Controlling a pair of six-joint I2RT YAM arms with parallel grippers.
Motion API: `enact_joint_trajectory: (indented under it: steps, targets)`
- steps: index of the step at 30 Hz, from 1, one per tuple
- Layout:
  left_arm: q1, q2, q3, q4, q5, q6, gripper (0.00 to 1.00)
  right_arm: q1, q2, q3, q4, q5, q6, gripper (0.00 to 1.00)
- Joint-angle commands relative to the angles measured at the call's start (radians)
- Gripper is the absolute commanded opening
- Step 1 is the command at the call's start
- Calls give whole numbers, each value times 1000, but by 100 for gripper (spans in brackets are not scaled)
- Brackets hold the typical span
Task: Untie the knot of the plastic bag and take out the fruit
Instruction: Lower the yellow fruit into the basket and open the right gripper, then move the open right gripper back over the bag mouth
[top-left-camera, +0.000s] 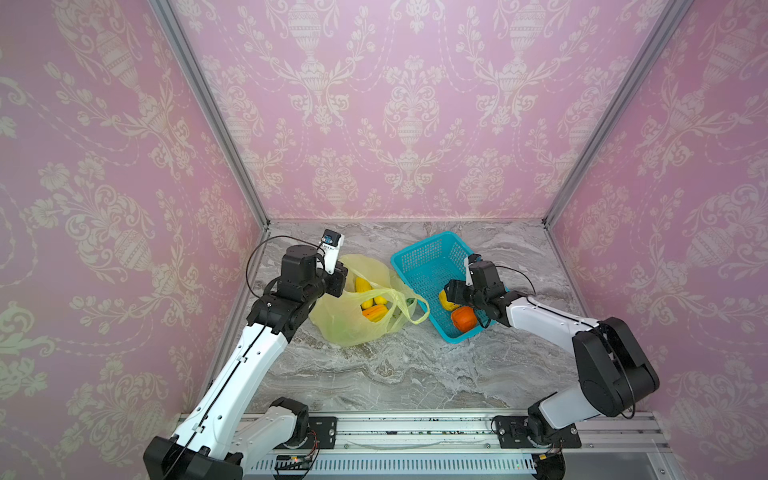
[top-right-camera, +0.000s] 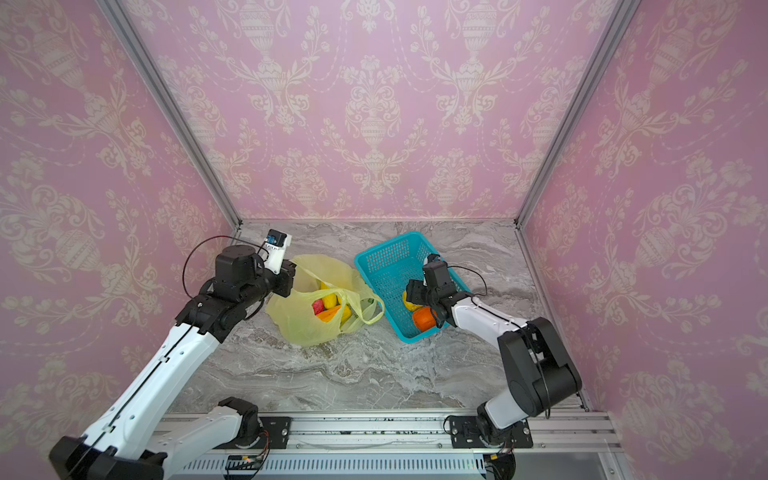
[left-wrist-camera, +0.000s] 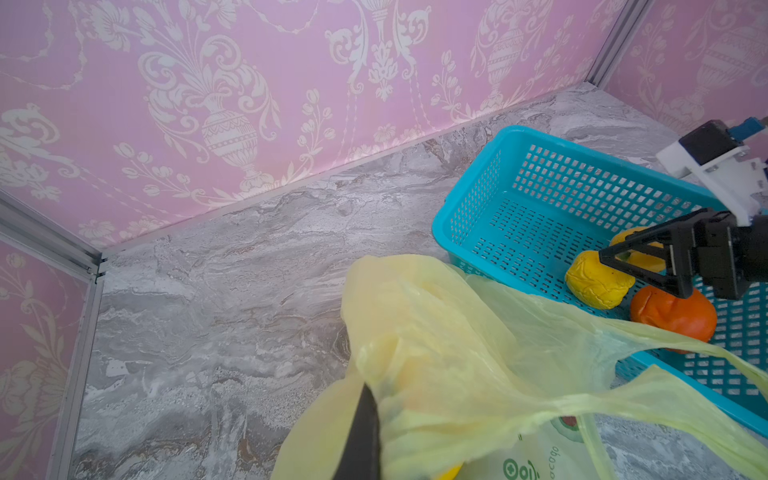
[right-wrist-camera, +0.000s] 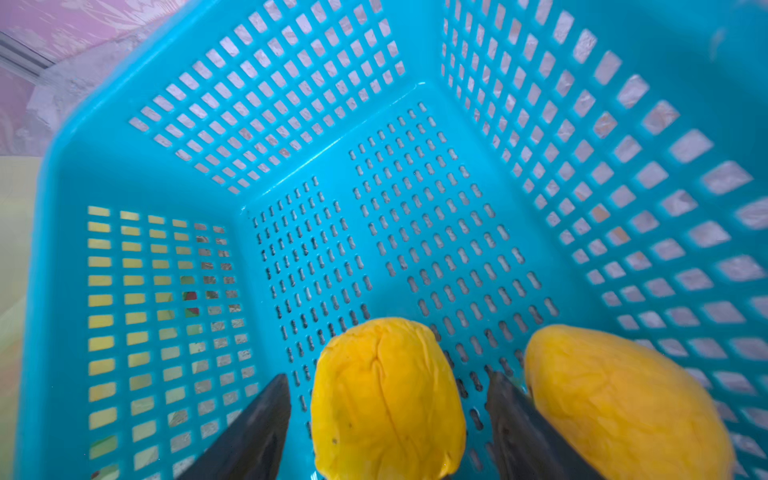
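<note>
Plastic bag (top-left-camera: 345, 328): thin and yellow-green. It sits on the grey table (top-left-camera: 395, 374), left of the middle, just beside the blue basket (top-left-camera: 417, 243).
Bag mouth: open and facing up, so both top views look inside.
Handle loop (top-left-camera: 417, 313): loose, lying on the right side of the bag, toward the basket.
Bag print (left-wrist-camera: 519, 469): green letters show on the plastic in the left wrist view.
Left gripper (top-left-camera: 340, 286): squeezed tight on the far-left edge of the plastic bag, holding that edge up.
Left finger (left-wrist-camera: 363, 432): one dark finger shows in the left wrist view, with plastic draped over its tip.
Fruit in the bag: a long yellow piece (top-left-camera: 360, 286), a short yellow piece (top-left-camera: 380, 300) and an orange piece (top-left-camera: 374, 312) lie close together. A pink-red piece (top-right-camera: 318, 306) shows in a top view.
Basket place: right of the bag, toward the far side of the table, turned at a slant.
Fruit in the basket: a round yellow fruit (right-wrist-camera: 386, 399), a bigger yellow fruit (right-wrist-camera: 623, 403) and an orange fruit (left-wrist-camera: 673, 318), all at the near end.
Right gripper (right-wrist-camera: 388, 376): down inside the basket at its near end, spread wide and holding nothing.
Right fingers (right-wrist-camera: 257, 428): one on each side of the round yellow fruit, with a small gap on both sides. The round yellow fruit rests on the basket floor.
Bigger yellow fruit: just outside one right finger, very close to it.
</note>
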Motion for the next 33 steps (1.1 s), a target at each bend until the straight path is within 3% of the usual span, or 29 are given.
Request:
enact_joint_trajectory:
  steps: [1,7,15,19,28,33]
  targets:
    - [8,-4,-2,13,-3,-13,0,1,-113,-60,67,0,-7,75]
    - [8,-6,-3,12,-2,-13,0,49,-358,-173,150,-8,-42,73]
    - [8,-6,-2,12,-2,-14,0,279,-599,-245,255,-5,-229,56]
    - [8,-8,-2,12,0,-14,0,391,-598,-238,287,-16,-323,50]
    - [9,-8,-2,12,0,-14,0,564,-447,-126,230,-44,-482,48]
    - [10,-9,-2,12,1,-14,0,579,-350,-97,246,-80,-506,47]
